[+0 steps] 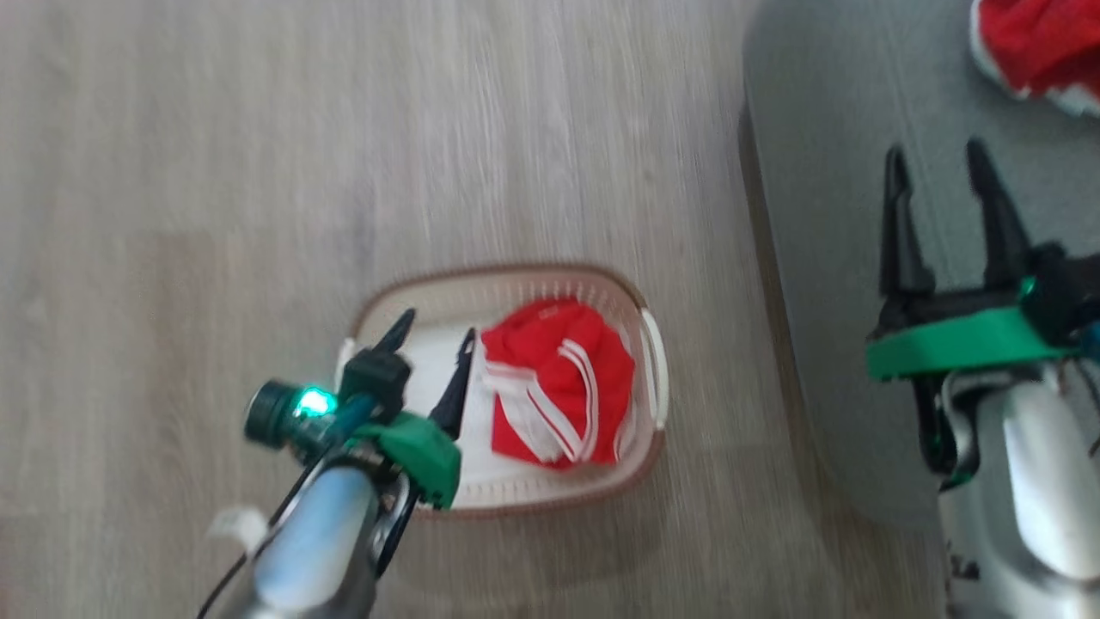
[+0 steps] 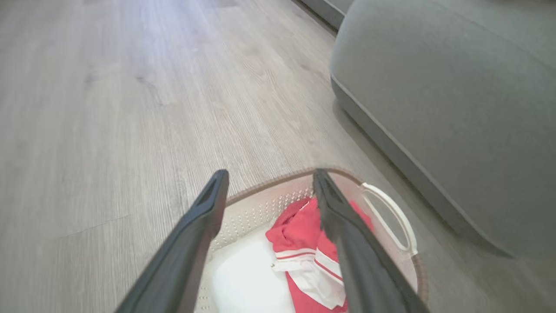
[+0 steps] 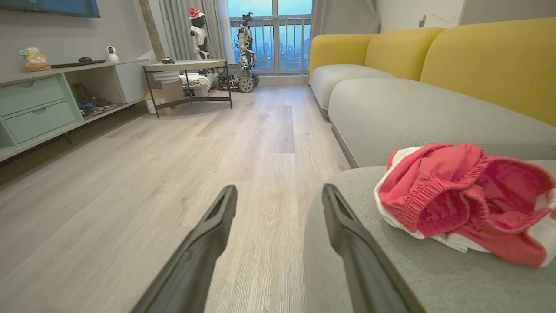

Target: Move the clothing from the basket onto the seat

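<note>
A red garment with white stripes (image 1: 554,383) (image 2: 310,256) lies bunched in the right half of the white basket (image 1: 507,284) (image 2: 260,204) on the wood floor. My left gripper (image 1: 434,335) (image 2: 267,182) hangs open over the basket's left half, fingers apart and holding nothing, its right finger close beside the garment. A second red garment (image 1: 1035,43) (image 3: 464,202) rests on the grey-green seat (image 1: 825,172) (image 3: 391,269) (image 2: 456,100). Over the seat's left edge my right gripper (image 1: 941,172) (image 3: 278,195) stands open and holds nothing, to the left of that garment.
The basket stands on pale wood flooring (image 1: 215,172) just left of the seat. In the right wrist view a sofa with yellow backrests (image 3: 491,61) runs along the right, a round table (image 3: 186,67) and a low cabinet (image 3: 39,104) stand at the far left.
</note>
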Available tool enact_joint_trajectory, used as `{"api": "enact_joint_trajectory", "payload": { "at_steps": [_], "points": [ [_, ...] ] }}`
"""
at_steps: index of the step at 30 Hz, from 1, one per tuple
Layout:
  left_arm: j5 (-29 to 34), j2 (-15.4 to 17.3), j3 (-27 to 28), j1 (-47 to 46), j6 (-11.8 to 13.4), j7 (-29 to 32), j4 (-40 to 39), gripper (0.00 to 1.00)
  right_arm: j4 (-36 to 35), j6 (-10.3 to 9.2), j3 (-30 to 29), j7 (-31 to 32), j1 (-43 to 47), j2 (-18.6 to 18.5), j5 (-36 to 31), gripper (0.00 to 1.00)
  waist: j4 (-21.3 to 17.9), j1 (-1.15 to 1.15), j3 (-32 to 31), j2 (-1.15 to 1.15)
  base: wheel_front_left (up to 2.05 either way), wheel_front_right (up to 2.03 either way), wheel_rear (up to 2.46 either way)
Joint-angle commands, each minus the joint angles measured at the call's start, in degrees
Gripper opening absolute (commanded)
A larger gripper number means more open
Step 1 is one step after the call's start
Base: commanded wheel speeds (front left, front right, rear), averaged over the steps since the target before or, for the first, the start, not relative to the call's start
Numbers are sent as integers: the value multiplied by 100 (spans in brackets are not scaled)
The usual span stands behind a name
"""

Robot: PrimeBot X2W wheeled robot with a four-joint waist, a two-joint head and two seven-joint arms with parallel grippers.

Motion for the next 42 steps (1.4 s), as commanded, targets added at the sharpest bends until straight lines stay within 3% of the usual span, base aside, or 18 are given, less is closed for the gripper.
{"api": "enact_joint_trajectory", "payload": {
  "at_steps": [1,16,23,32,37,38,40,41,42],
  "points": [
    [29,9,-17,-326,-48,-31,136,100,-272,-2,58,-37,-198,18,-28,100,-284,-1,711,0,0,0,0],
    [-516,-9,-1831,-1921,-70,160,1841,100,-723,-2,315,-37,-980,18,240,100,-912,-1,2175,0,0,0,0],
    [-759,-10,-2119,-2357,-48,259,2524,100,-870,-2,498,-37,-1161,18,389,100,-1108,-1,2637,0,0,0,0],
    [-1109,-10,-2011,-2844,267,182,3184,100,-965,-2,680,-37,-1319,18,495,100,-1208,-1,2970,0,0,0,0],
    [-1247,-10,-2084,-2970,118,160,3332,100,-986,-2,713,-37,-1386,18,510,100,-1225,-1,3064,0,0,0,0],
    [-1255,-10,-2127,-2978,97,154,3335,58,-981,-2,718,-37,-1394,18,514,100,-1228,-1,3070,0,0,0,0],
    [-1284,-10,-2224,-2965,17,150,3318,7,-971,-2,718,-37,-1407,18,526,100,-1233,-1,3064,0,0,0,0],
    [-1298,-10,-2278,-2956,-25,148,3301,0,-965,-2,716,-37,-1409,18,534,100,-1234,-1,3053,0,0,0,0],
    [-1307,-10,-2330,-2953,-51,137,3276,0,-956,-2,714,-37,-1409,18,543,100,-1233,-1,3037,0,0,0,0]
  ]
}}
